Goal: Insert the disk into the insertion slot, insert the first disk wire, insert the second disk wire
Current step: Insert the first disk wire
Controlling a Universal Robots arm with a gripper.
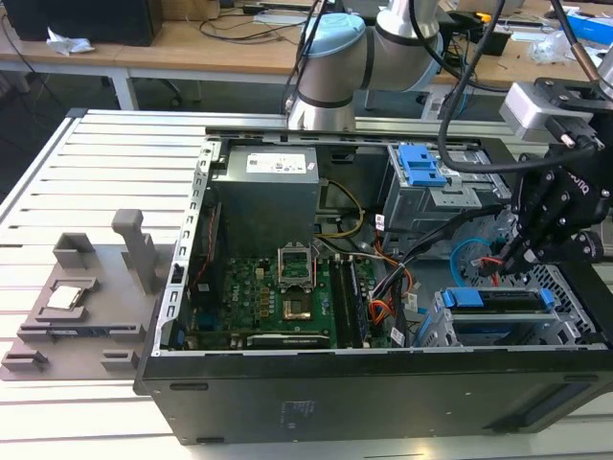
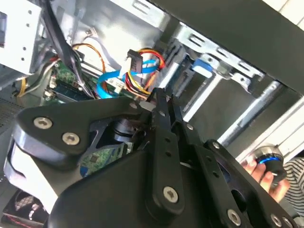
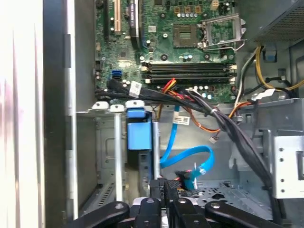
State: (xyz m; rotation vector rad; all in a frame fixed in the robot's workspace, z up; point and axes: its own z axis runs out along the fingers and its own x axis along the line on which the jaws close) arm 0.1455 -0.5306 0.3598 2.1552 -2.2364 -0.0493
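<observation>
One gripper [image 1: 500,263] — fingers pressed together at a wire connector [image 3: 182,181] — just beside the slotted disk [image 1: 498,299].

You're looking at a pale slatted metal tabletop [image 1: 105,163] stretching across the exterior view, its ribs catching bright, even light. Behind it a long wooden desk [image 1: 192,48] lines the back, with dark cables [image 1: 251,31] strewn over it and a black box [image 1: 86,19] at the exterior view's left. Dark floor [image 1: 38,96] lies beneath.
</observation>
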